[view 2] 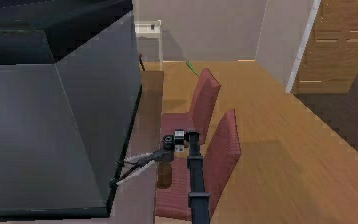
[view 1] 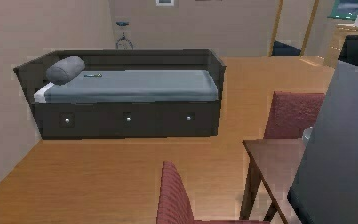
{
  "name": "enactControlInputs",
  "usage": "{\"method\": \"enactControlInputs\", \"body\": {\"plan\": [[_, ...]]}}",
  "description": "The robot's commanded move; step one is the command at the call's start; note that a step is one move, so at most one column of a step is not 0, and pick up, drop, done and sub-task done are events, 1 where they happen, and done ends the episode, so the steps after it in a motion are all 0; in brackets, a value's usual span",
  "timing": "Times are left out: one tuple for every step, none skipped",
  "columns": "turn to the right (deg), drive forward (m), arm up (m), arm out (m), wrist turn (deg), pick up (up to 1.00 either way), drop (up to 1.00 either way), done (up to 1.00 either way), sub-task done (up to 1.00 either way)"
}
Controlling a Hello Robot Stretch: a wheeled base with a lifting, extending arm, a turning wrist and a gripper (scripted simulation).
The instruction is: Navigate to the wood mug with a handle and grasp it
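The arm (view 2: 196, 185) rises from the arm side view's bottom edge, between a dark wooden table (view 2: 149, 100) and two red chairs. At its far end are the white marker squares, and the gripper (view 2: 129, 172) reaches left over the table's edge toward a big dark box (view 2: 57, 110) standing on the table. A small brown thing (view 2: 164, 170) sits just under the gripper's body at the table's edge; its shape is too small to name. I cannot tell whether the gripper holds anything.
Two red chairs (view 2: 212, 130) stand against the table, with open wood floor (view 2: 287, 150) beyond them and a wooden door (view 2: 337, 45) at the far right. In the forward view, a dark daybed (view 1: 127, 95) with a grey pillow lies ahead, and the table (view 1: 277, 160) and chairs are at lower right.
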Motion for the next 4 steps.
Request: {"method": "enactControlInputs", "body": {"plan": [[0.0,0.0,0.0,0.0,45.0,0.0,0.0,0.0,0.0],[0.0,0.0,0.0,0.0,27.0,0.0,0.0,0.0,0.0],[0.0,0.0,-0.3,0.0,0.0,0.0,0.0,0.0,0.0],[0.0,0.0,0.0,0.0,0.0,1.0,0.0,0.0,0.0]]}}
